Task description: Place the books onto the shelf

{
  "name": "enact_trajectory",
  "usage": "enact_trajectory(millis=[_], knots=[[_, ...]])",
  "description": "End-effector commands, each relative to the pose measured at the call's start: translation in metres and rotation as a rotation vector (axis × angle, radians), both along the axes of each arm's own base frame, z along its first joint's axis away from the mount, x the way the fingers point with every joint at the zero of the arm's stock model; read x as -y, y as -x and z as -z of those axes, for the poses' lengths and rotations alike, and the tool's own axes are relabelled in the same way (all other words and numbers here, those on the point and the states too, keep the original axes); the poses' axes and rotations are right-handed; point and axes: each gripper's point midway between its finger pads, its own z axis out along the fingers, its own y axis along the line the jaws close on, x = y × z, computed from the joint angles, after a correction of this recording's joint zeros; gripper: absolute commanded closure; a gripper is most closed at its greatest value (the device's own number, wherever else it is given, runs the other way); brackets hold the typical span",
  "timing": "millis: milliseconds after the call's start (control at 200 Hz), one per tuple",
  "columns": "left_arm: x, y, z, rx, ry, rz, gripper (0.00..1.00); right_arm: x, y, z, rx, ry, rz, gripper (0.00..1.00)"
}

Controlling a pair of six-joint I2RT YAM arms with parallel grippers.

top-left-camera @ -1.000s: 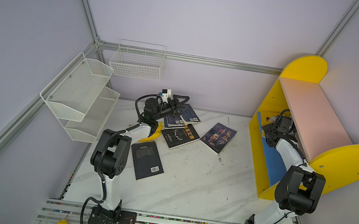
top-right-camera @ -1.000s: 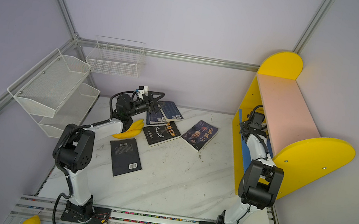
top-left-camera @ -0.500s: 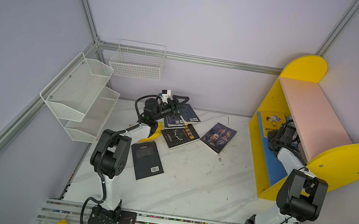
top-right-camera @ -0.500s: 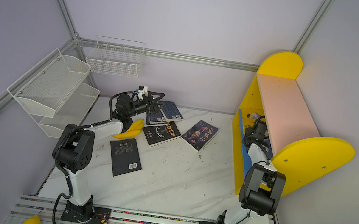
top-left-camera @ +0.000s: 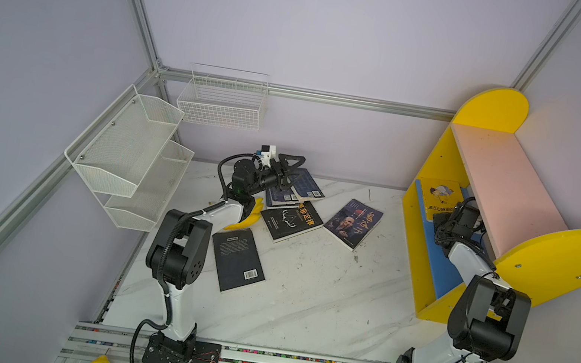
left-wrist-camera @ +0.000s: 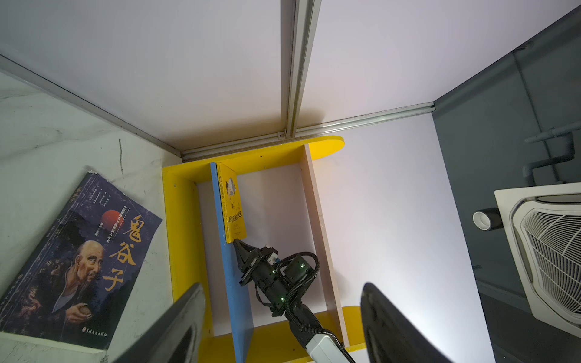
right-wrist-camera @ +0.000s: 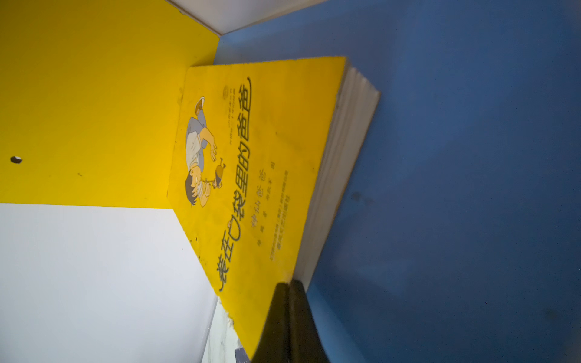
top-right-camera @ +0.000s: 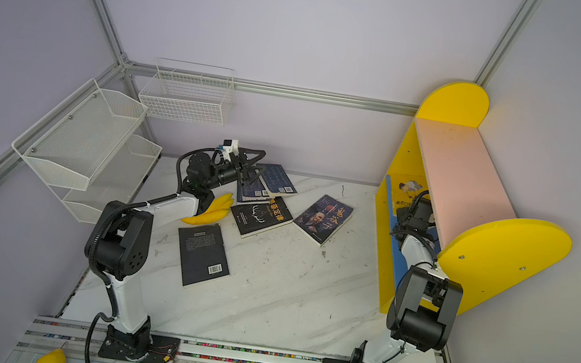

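Right wrist view: we record the yellow book point(right-wrist-camera: 251, 188) lying cover-up on the shelf point(top-left-camera: 506, 191), blue lower board, far end; long axis near-far, cover top far. Right gripper point(right-wrist-camera: 287, 284) fingers pressed together at its near edge; left gripper point(top-left-camera: 292, 173) spread.

Your tabletop point(top-left-camera: 320, 312) is smooth marble-look stone, scuffed with dark marks. The shelf point(top-left-camera: 503, 183) has matt painted wood boards. The yellow book point(right-wrist-camera: 251, 157) shows a smooth paper cover and raw page edges. The mesh rack point(top-left-camera: 118, 149) looks white-coated metal.
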Motion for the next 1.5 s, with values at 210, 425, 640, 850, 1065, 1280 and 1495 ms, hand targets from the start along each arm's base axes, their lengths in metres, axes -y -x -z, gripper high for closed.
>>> enact_trajectory(millis=[210, 425, 640, 850, 1065, 1280, 1495], knots=[[-0.006, 0.011, -0.017, 0.071, 0.008, -0.009, 0.23, -0.028, -0.006, -0.049, 0.151, -0.008, -0.129, 1.00], [-0.006, 0.012, -0.017, 0.070, 0.009, -0.008, 0.23, -0.033, 0.006, -0.033, 0.101, -0.043, -0.137, 1.00], [-0.007, 0.016, -0.017, 0.066, 0.008, -0.005, 0.23, -0.027, 0.022, -0.033, 0.083, -0.030, -0.089, 1.00], [-0.007, 0.019, -0.017, 0.067, 0.006, -0.002, 0.23, -0.023, 0.031, -0.020, 0.006, -0.049, -0.060, 0.59], [-0.008, 0.024, -0.018, 0.068, 0.005, -0.001, 0.23, -0.011, 0.023, 0.001, -0.057, -0.092, -0.025, 0.46], [-0.011, 0.026, -0.014, 0.057, 0.005, -0.015, 0.23, -0.009, 0.006, 0.023, -0.123, -0.119, -0.042, 0.41], [-0.013, 0.022, -0.016, 0.064, 0.006, -0.024, 0.23, -0.010, -0.007, 0.011, -0.028, -0.095, -0.073, 0.66]])
